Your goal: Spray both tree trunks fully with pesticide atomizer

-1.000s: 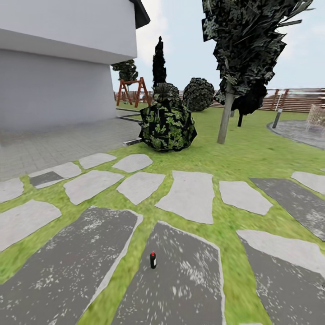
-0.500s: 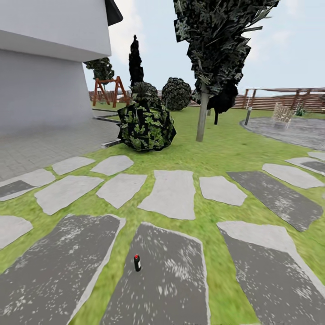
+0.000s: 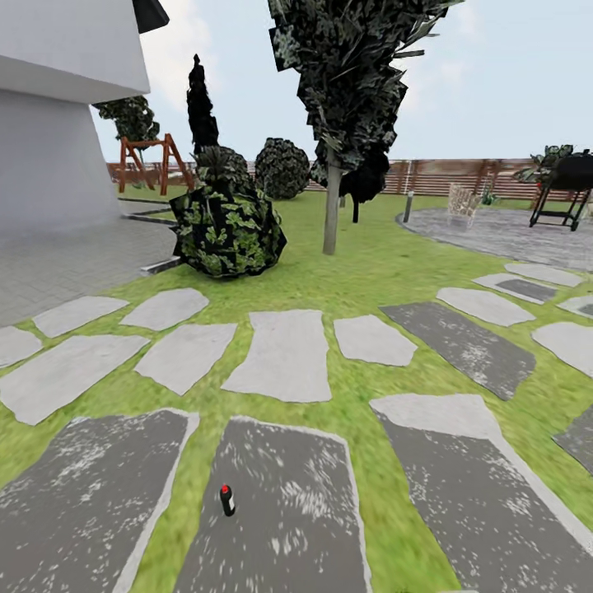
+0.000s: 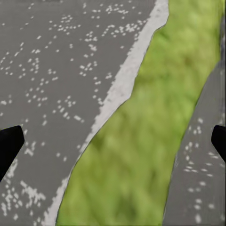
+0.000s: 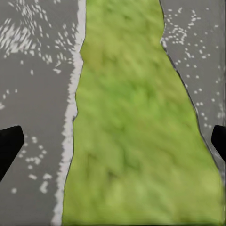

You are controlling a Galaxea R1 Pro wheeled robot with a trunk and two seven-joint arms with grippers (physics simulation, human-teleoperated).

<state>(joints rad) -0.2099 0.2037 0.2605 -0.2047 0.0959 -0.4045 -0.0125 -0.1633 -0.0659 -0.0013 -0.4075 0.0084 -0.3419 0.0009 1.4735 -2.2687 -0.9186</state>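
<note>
Grey speckled stone carries the pesticide atomizer (image 3: 227, 500), a small dark bottle with a red cap, standing upright near the camera, left of centre. It looks light, rigid and smooth (likely to tip), so take it around the body below the cap. Left gripper (image 4: 113, 141) and right gripper (image 5: 113, 141) hang spread wide over stone and grass, empty.

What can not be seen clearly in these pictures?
- Atomizer, head view: too small to show its nozzle or trigger.
- Thin-trunked tree, head view: its crown is cut off by the upper edge.
- Left gripper's fingers, left wrist view: only dark tips at the frame edges.
- Right gripper's fingers, right wrist view: likewise.
- Grass, wrist views: blurred.
</note>
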